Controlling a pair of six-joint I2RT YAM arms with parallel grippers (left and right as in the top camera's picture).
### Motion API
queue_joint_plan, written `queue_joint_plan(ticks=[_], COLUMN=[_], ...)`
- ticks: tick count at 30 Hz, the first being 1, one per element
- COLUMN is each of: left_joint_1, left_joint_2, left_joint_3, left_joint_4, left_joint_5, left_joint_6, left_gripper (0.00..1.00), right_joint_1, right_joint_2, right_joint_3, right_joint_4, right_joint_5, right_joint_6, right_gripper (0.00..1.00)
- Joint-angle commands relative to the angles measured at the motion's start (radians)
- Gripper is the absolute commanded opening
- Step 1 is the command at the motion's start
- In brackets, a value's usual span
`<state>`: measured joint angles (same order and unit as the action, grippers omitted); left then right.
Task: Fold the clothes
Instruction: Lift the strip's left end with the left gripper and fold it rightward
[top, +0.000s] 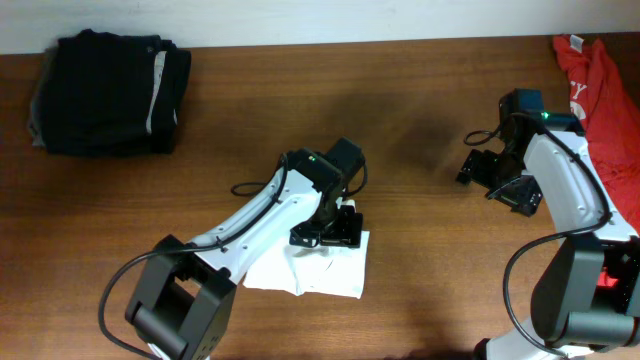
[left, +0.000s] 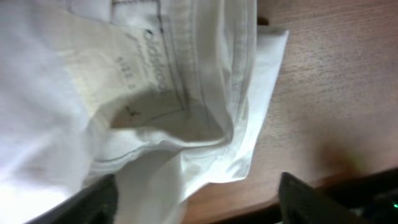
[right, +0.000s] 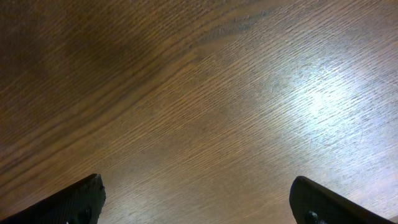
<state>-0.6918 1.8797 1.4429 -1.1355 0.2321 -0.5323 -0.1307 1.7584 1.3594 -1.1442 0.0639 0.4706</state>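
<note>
Left arm (top: 255, 215): was white-shelled, with black joints, a black cable and a green light.
Right arm (top: 570, 185): was white, black-cabled, teal-topped.
Left hand (top: 338, 233): was black.
Right hand (top: 472, 168): was black, 2 fingers.

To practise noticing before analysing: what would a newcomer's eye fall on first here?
The white garment, gathered into a small bundle at the front middle of the table, with the left gripper open just above it. Then the dark folded garments at the far left and the red garment at the far right, near the right gripper, open over bare wood.
</note>
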Motion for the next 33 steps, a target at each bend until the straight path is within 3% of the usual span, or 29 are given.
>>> queue_joint_plan(ticks=[1, 4, 11, 12, 13, 24, 25, 27, 29, 33], left_joint_1=[0.009, 0.036, 0.066, 0.060, 0.053, 0.005, 0.005, 0.004, 0.002, -0.042], left_joint_2=[-0.008, -0.060, -0.158, -0.155, -0.155, -0.145, -0.145, -0.145, -0.149, -0.162], left_joint_3=[0.021, 0.077, 0.102, 0.090, 0.072, -0.251, -0.266, -0.275, -0.270, -0.254], left_joint_4=[-0.011, -0.085, -0.196, -0.222, -0.228, 0.034, 0.056, 0.075, 0.077, 0.079], left_joint_5=[0.079, 0.082, -0.057, -0.058, -0.057, 0.027, 0.034, 0.041, 0.042, 0.041], left_joint_6=[0.001, 0.055, 0.059, 0.059, 0.058, -0.021, -0.021, -0.021, -0.021, -0.021], left_gripper=[0.85, 0.85, 0.85, 0.86, 0.99, 0.99, 0.96, 0.63, 0.50, 0.13], right_joint_1=[-0.005, -0.005, -0.005, -0.005, -0.005, -0.005, -0.005, -0.005, -0.005, -0.005], right_joint_2=[0.002, 0.002, 0.002, 0.002, 0.002, 0.002, 0.002, 0.002, 0.002, 0.002], right_joint_3=[0.010, 0.010, 0.010, 0.010, 0.010, 0.010, 0.010, 0.010, 0.010, 0.010], right_joint_4=[0.000, 0.000, 0.000, 0.000, 0.000, 0.000, 0.000, 0.000, 0.000, 0.000], right_joint_5=[0.020, 0.020, 0.020, 0.020, 0.020, 0.020, 0.020, 0.020, 0.020, 0.020], right_joint_6=[0.001, 0.001, 0.001, 0.001, 0.001, 0.001, 0.001, 0.001, 0.001, 0.001], right_gripper=[0.98, 0.98, 0.98, 0.99, 0.98, 0.98, 0.98, 0.98, 0.98, 0.98])
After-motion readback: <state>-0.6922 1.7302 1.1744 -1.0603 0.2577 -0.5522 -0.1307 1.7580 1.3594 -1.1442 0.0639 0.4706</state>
